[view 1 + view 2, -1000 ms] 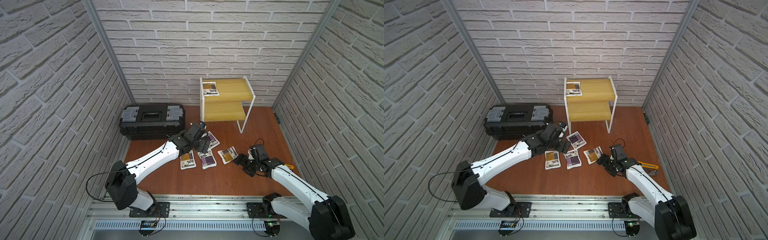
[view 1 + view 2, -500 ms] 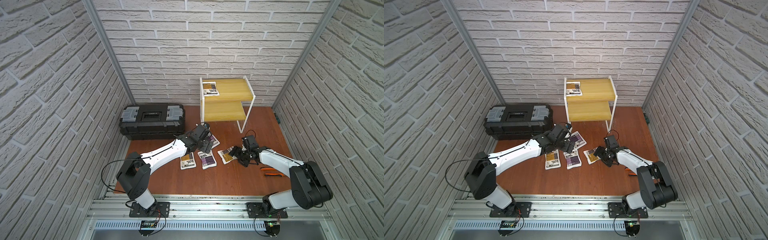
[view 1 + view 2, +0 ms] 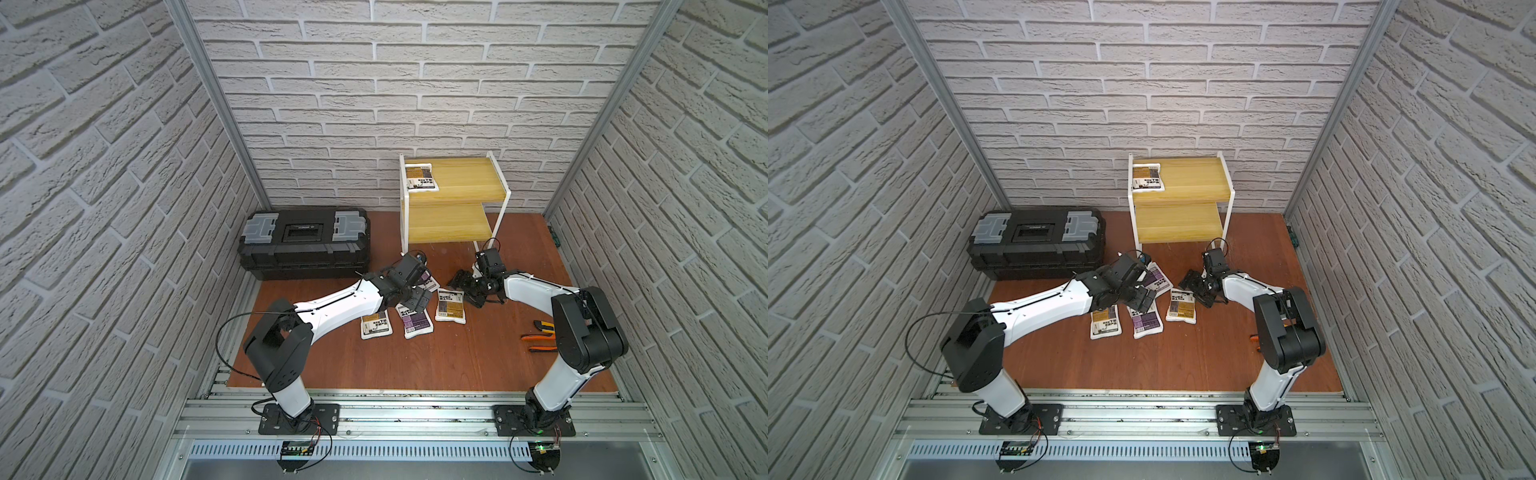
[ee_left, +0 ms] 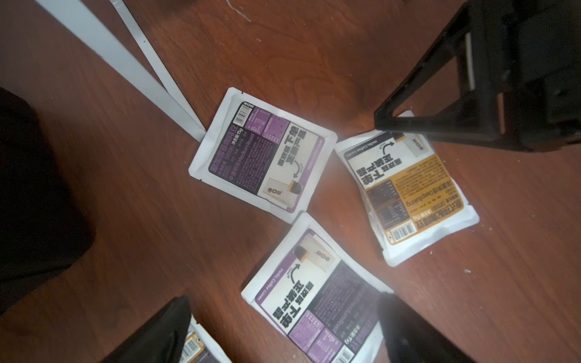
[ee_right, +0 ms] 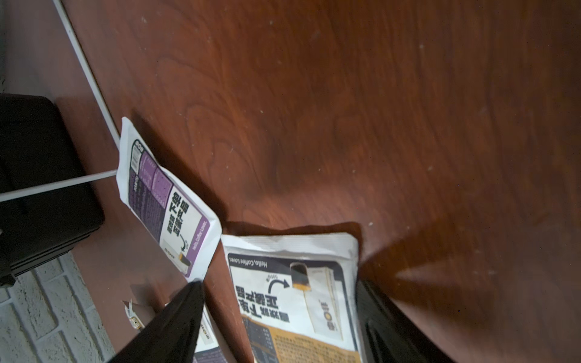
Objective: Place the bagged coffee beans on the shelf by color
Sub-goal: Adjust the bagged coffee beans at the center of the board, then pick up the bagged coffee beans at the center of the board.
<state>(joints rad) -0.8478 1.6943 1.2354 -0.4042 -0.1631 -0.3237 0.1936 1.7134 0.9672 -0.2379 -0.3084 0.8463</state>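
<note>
Top views high at front, looking down on whole cell; wrist cams close-up, both w/ orange-label pouch.

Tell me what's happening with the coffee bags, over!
Left gripper open over purple bag, right gripper open astride orange bag. One bag on shelf, four on table. Grippers crowd close.

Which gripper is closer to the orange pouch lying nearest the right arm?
Right. The right gripper straddles that orange pouch, jaws open; the left gripper hangs over the purple pouch beside it.
</note>
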